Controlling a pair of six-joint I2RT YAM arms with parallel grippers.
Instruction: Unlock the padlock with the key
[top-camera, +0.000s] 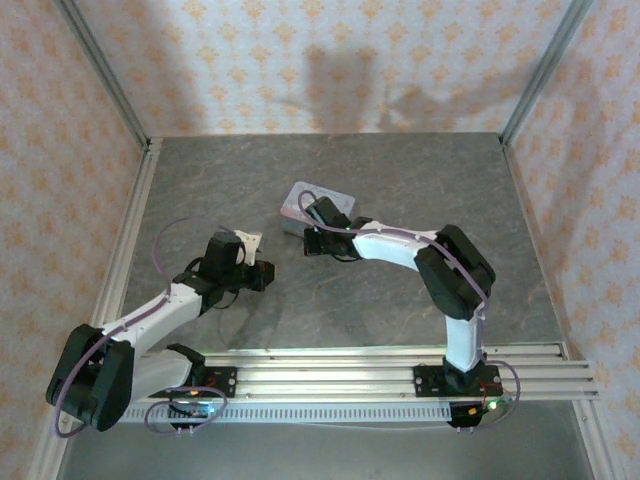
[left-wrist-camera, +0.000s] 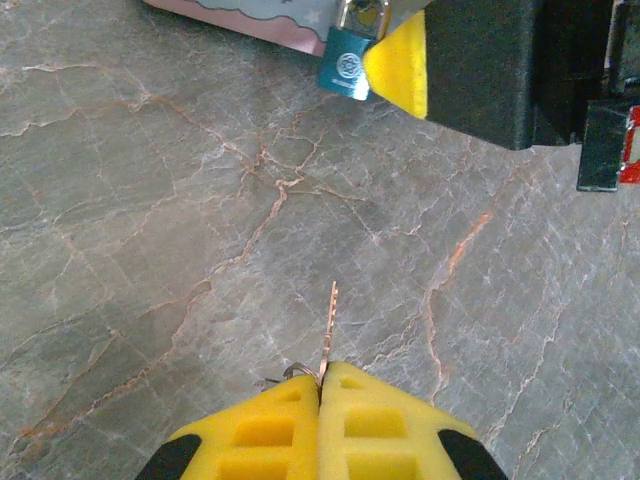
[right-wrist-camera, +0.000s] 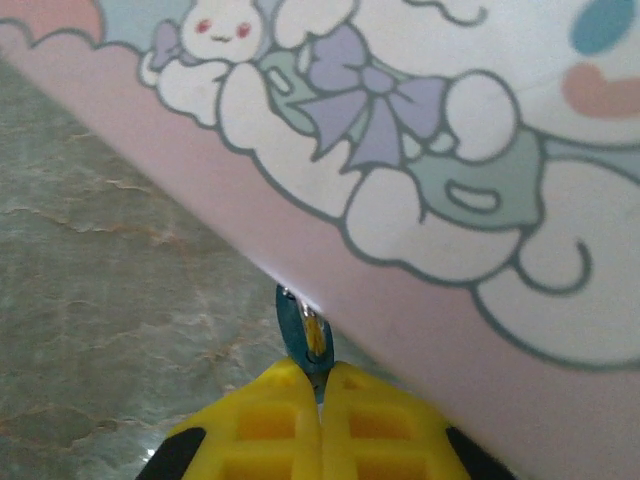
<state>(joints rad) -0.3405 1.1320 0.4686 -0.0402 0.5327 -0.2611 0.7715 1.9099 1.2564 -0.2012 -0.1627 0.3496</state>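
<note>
Your left gripper (left-wrist-camera: 321, 372) is closed on the key (left-wrist-camera: 330, 325). The yellow tips meet around its head, a small ring shows just to their left, and the thin blade sticks straight out ahead of them over the grey table (left-wrist-camera: 150, 250). The blade aims roughly toward the padlock (left-wrist-camera: 346, 62) but is well apart from it.

Your right gripper (right-wrist-camera: 320, 378) is clamped on that padlock, whose dark blue body shows edge-on between the yellow tips. It is blurred this close, so how much of it is pinched is hard to judge.

In the left wrist view, one of the right gripper's yellow fingers (left-wrist-camera: 400, 68) lies against the padlock's right side. The padlock's shackle runs up to the edge of the pink-and-blue tin (left-wrist-camera: 250, 18). The tin's cartoon rabbit lid sits just beyond the right gripper. From above, the tin lies near the middle of the table, with an arm on either side.
</note>
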